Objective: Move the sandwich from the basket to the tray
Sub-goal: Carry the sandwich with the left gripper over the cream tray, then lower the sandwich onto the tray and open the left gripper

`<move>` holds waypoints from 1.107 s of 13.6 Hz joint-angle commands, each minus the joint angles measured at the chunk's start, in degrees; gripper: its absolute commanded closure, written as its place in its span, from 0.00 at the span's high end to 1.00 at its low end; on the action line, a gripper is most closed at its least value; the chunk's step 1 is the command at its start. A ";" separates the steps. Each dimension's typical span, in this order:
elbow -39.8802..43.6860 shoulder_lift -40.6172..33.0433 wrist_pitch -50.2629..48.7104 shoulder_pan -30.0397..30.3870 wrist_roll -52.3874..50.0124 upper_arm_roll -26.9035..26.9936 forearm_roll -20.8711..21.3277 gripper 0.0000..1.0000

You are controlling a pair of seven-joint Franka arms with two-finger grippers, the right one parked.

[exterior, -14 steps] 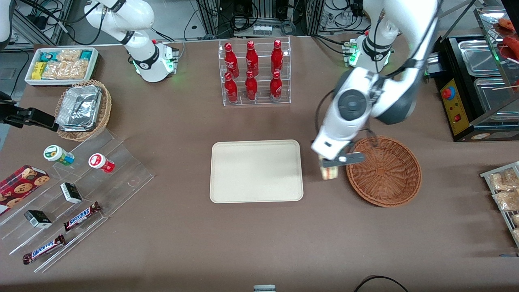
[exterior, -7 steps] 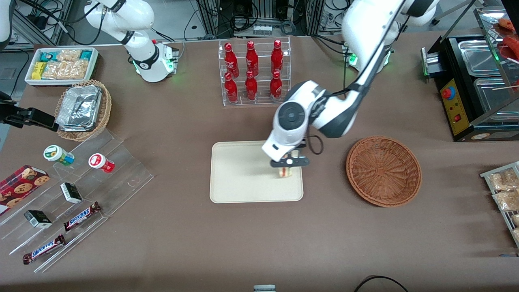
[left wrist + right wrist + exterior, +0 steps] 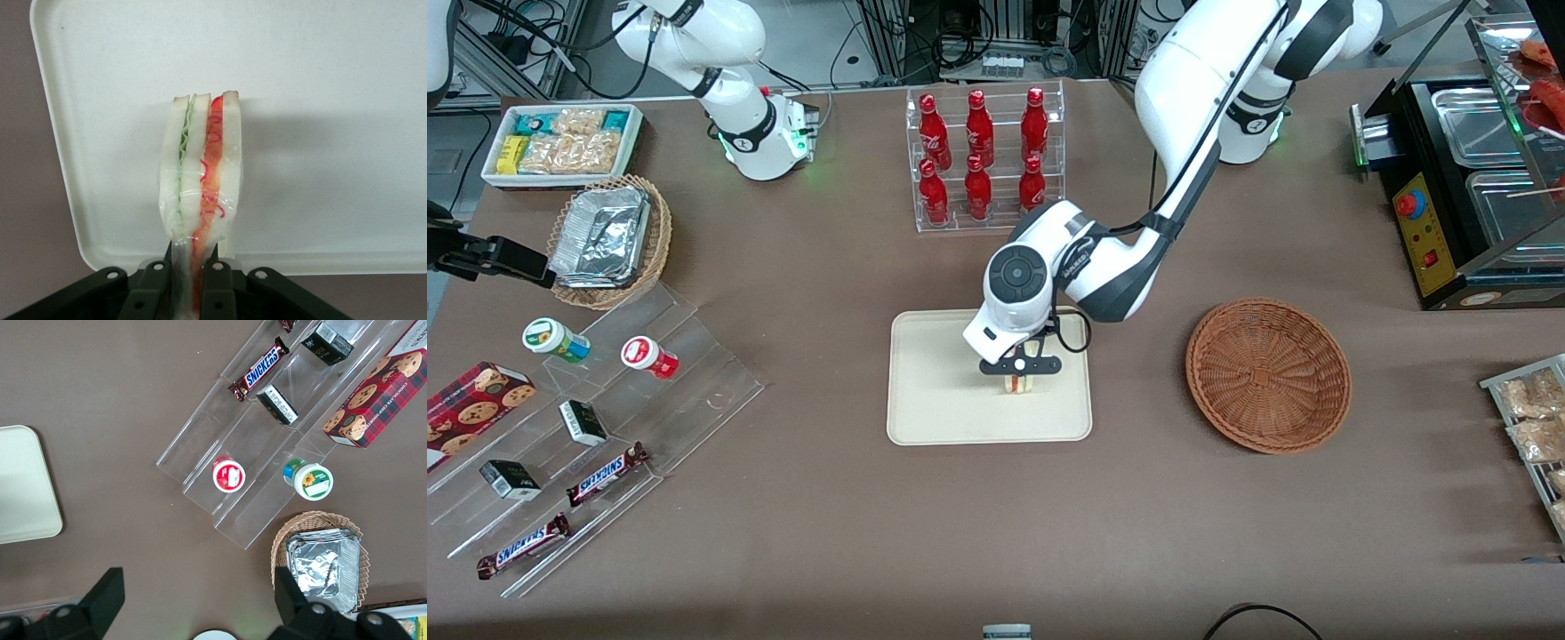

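The left arm's claw hangs over the flat cream-beige rectangular tray, fingers pinching the pale triangular sandwich wedge with its red, orange and green layers edge-up. The sandwich sits above the tray's middle, toward the working arm's end. The round reddish-brown wicker basket lies on the brown tabletop, well apart from the tray.

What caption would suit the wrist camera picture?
Gripper shut on a sandwich, held above the cream tray.
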 commanded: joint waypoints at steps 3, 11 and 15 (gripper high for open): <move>2.57 2.80 0.57 -0.60 2.98 0.85 0.02 0.00; 3.45 3.68 0.57 0.02 5.63 1.37 0.11 0.00; 3.54 4.56 0.65 0.02 5.36 1.37 0.11 0.00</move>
